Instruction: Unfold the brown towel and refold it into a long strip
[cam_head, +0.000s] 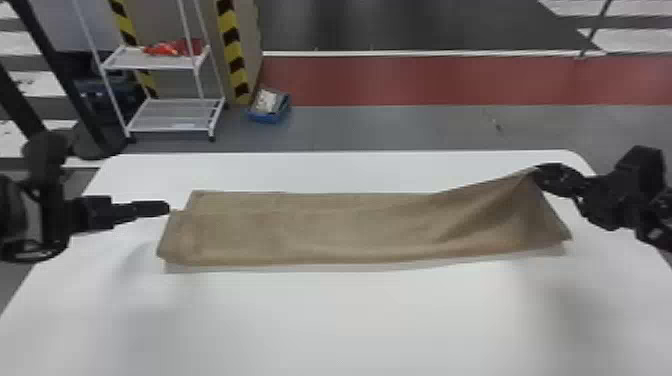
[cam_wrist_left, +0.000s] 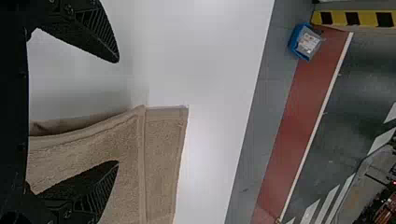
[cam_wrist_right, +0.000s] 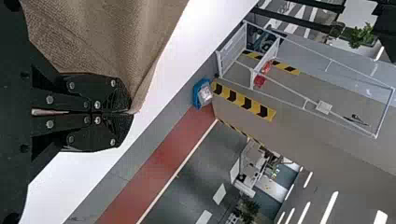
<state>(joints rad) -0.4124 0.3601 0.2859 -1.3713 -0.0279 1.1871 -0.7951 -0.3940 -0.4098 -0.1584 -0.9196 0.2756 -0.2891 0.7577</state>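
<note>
Head view: find the brown towel (cam_head: 310, 235) lying as a wide band across the middle of the frame, drawn up at upper right into a peak pinched tight by the right gripper (cam_head: 539, 171); see the left gripper (cam_head: 166, 208) at mid-left, spread open just beside the other end. Next, probably best to pinch only the matching left corner, then carry both corners level, keeping the edge taut above the white table (cam_head: 350, 320).
</note>
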